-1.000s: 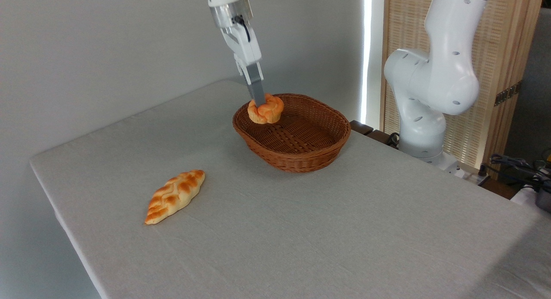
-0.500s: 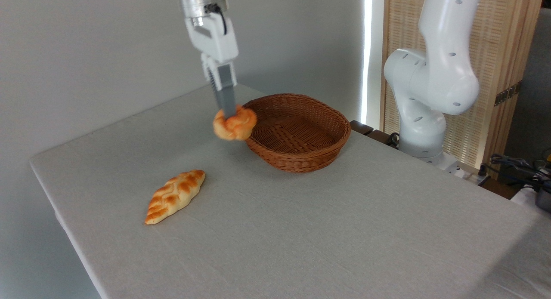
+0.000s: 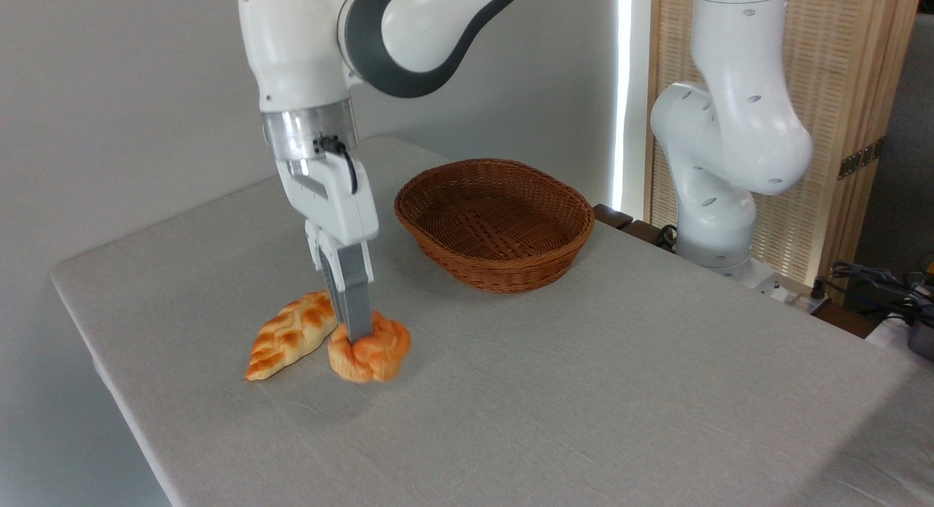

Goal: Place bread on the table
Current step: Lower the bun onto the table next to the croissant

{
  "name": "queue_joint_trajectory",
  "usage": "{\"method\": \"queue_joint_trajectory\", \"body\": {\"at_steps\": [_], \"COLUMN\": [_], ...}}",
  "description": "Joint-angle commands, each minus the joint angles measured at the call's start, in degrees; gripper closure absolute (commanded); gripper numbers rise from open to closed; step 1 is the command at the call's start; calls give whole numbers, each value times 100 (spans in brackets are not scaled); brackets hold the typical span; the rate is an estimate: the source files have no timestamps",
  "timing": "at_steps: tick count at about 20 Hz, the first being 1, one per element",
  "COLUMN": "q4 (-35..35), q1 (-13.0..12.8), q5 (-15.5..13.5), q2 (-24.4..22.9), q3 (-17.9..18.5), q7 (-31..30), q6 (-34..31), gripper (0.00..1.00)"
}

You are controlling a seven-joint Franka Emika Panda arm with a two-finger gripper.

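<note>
The bread (image 3: pixel 371 354), a round orange-golden bun with a knotted top, is held at the grey cloth table (image 3: pixel 554 390), left of centre. My gripper (image 3: pixel 357 335) points straight down and is shut on the bun's top; its grey fingers (image 3: pixel 352 292) press into the knot. Whether the bun rests on the cloth or hangs just above it I cannot tell; it looks slightly blurred. The bun is right beside the right end of a braided loaf.
A paler, pointed braided loaf (image 3: pixel 293 333) lies on the table just left of the bun. A brown wicker basket (image 3: pixel 495 222) stands empty toward the back. The arm's white base (image 3: pixel 722 164) rises at the table's right edge.
My gripper carried the bun out of the basket, leftward and toward the front, and still holds it near the braided loaf.
</note>
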Motion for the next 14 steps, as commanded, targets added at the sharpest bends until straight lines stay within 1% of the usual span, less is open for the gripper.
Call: {"method": "queue_joint_trajectory", "body": {"at_steps": [1,2,3,4,6,9,14], "q4": [114,114,114,96,78,78,87], "q1": [-49,-49,-49,-49,-49,-49,-49], "q5": [404,404,404,404,404,404,369], "q2": [233,233,233,233,233,233,224], "q3": [101,101,101,101,101,101,92], "q7": [68,68,51,51,33,25,42], "q6": [62,62,62,62,54,19,1], "gripper": [56,52,41,36,18,2,0]}}
